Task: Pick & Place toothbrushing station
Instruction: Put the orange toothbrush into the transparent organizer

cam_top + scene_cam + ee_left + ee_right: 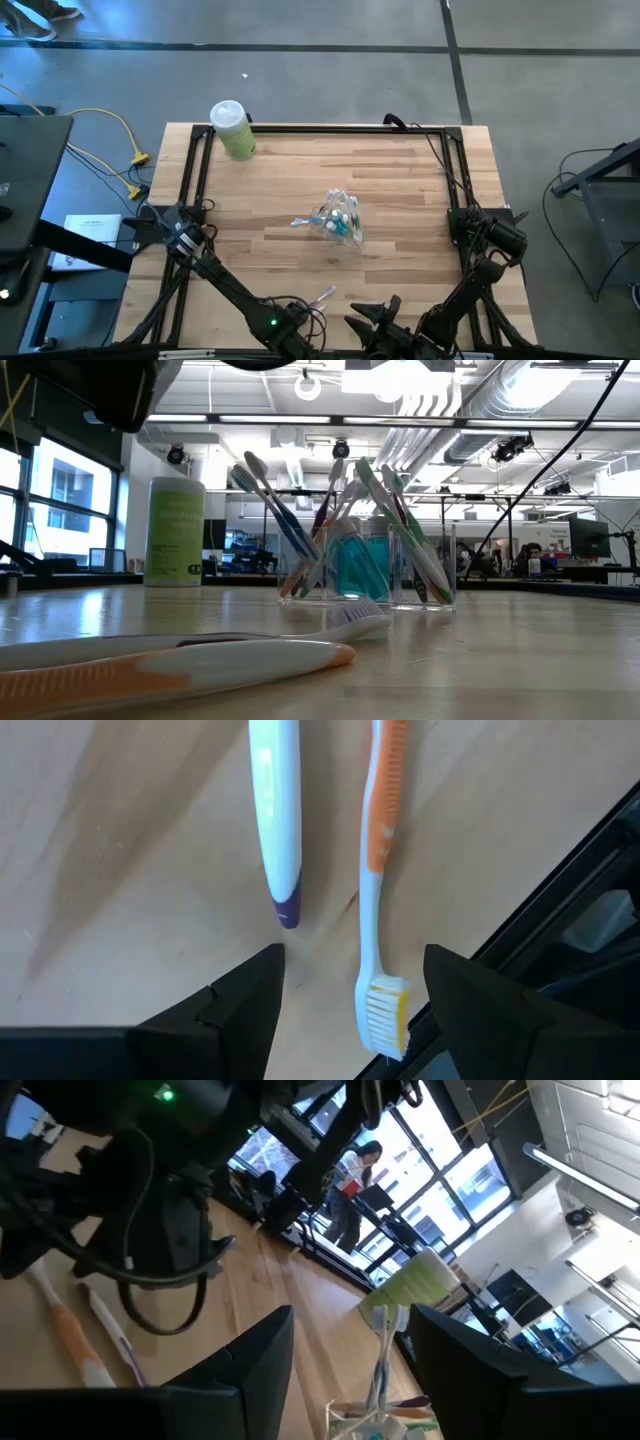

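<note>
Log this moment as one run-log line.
left gripper: jaws open over orange toothbrush | right gripper: open, waiting | clear cup: mid-table

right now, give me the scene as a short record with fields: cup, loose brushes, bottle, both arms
cup: clear cup mid-table, upright, holding toothbrushes and teal tubes
loose brushes: two flat on the table at the near edge, an orange-white brush and a white brush with purple tip, side by side
bottle: green bottle, white cap, far left corner, apart from the cup
left gripper: fingers open above the two loose brushes, holding nothing
right gripper: near edge, fingers apart, empty, facing the cup
</note>
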You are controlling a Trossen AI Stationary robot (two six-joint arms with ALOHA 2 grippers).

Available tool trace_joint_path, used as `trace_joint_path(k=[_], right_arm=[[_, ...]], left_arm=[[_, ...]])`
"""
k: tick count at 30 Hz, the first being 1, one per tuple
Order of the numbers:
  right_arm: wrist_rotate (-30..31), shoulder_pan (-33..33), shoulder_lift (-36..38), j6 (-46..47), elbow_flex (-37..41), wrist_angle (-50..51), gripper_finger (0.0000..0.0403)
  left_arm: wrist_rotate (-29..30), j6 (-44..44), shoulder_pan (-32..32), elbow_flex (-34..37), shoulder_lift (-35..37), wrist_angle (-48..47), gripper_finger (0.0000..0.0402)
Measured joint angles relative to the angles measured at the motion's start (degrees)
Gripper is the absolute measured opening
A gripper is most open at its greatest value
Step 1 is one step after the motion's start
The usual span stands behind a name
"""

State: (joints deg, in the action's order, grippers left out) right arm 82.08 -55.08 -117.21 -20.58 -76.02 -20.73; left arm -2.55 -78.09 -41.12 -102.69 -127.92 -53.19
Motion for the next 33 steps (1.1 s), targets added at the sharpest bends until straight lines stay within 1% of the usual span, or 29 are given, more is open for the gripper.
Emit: trace_joint_path(k=[4,7,10,13,21,23,29,33], right_arm=[[0.0,-0.5,0.0,0.8,0.0,0.0,0.0193],[0.0,-0.8,0.0,1.4,0.0,0.0,0.0193],[0.1,-1.1,0.0,1.4,0.0,0.0,0.0193],[0.2,-1.2,0.0,1.4,0.0,0.0,0.0193],[0.2,-1.2,0.0,1.4,0.0,0.1,0.0193],[0.2,-1.2,0.0,1.4,0.0,0.1,0.0193],[0.2,-1.2,0.0,1.3,0.0,0.1,0.0193],[0.2,-1.2,0.0,1.3,0.0,0.4,0.0193]], left_arm=[[0.1,0.0,0.5,-0.1,-0.7,-0.6,0.023],[-1.9,-0.5,0.8,-0.1,-2.6,-2.0,0.0212],[-5.4,-0.8,1.3,-0.1,-5.1,-2.8,0.0176],[-8.2,0.0,2.0,-0.1,-6.3,-3.6,0.0131],[-8.1,0.1,2.1,0.0,-6.4,-5.8,0.0017],[-8.0,-0.1,2.1,0.0,-6.4,-6.0,0.0008],[-7.3,0.0,1.7,0.0,-6.0,-6.2,0.0005],[-3.2,-1.7,0.5,0.2,-2.6,-6.4,0.0004]])
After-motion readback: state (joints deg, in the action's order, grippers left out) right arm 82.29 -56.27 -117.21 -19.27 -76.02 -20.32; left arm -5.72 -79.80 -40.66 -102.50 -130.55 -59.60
